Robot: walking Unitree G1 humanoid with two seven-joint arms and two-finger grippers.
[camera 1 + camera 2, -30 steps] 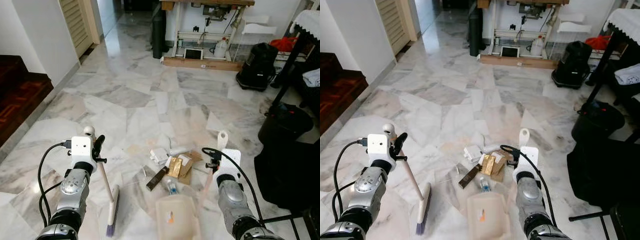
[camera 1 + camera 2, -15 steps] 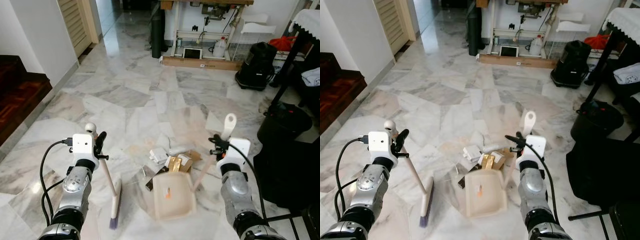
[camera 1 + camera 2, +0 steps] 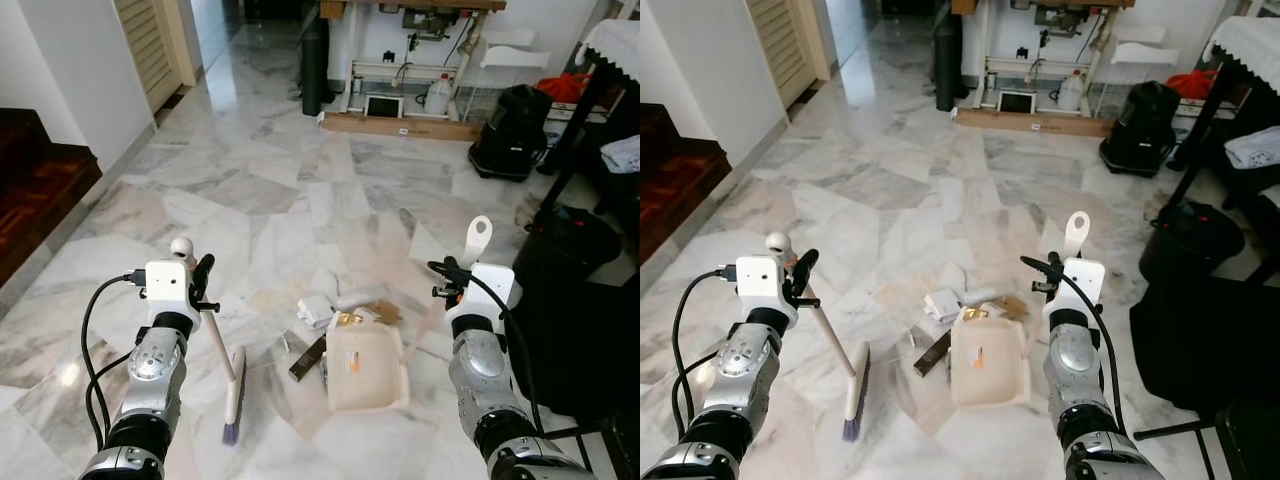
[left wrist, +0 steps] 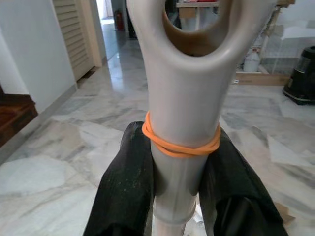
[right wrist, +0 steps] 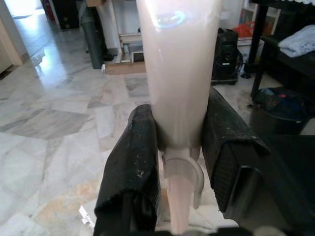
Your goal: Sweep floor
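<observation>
- Marble floor (image 3: 250,190), grey-veined and glossy, seen across the room; one step of dark red wood (image 3: 35,190) at 9 o'clock.
- Counted: one broom (image 3: 232,385), one dustpan (image 3: 366,363), one heap of litter (image 3: 335,315), two grippers.
- Left gripper (image 4: 179,167) clamped on the broom handle (image 4: 184,98); both black fingers (image 4: 125,182) pressed to the pale shaft, with one orange rubber band (image 4: 179,145) wound round it just above them.
- Broom head on the floor at 7 o'clock of the litter, purple bristles down, shaft slanting up to the left gripper (image 3: 200,285).
- Right gripper (image 5: 179,162) closed on the dustpan handle (image 5: 177,73), one finger (image 5: 130,167) on each side of the whitish shaft.
- Dustpan held up off the floor, over part of the litter; one small orange mark inside the pan.
- Litter made up of white crumpled paper, brown card, one dark flat strip at the pan's 9 o'clock; exact count of scraps not readable.
- Farther off, at 12 o'clock: one sewing table (image 3: 410,40) with one white bottle (image 3: 437,97) beneath; one black vacuum cleaner at 1 o'clock; one black bin (image 3: 570,245) at 3 o'clock.
- Shown by the head views and not by the wrists: broom head, pan and litter together, right gripper (image 3: 1065,275) above the pan.
- Shown by the left wrist view alone: the orange band and the handle's hanging loop. Shown by the right wrist view alone: a clip ring on the dustpan shaft between the fingers.
</observation>
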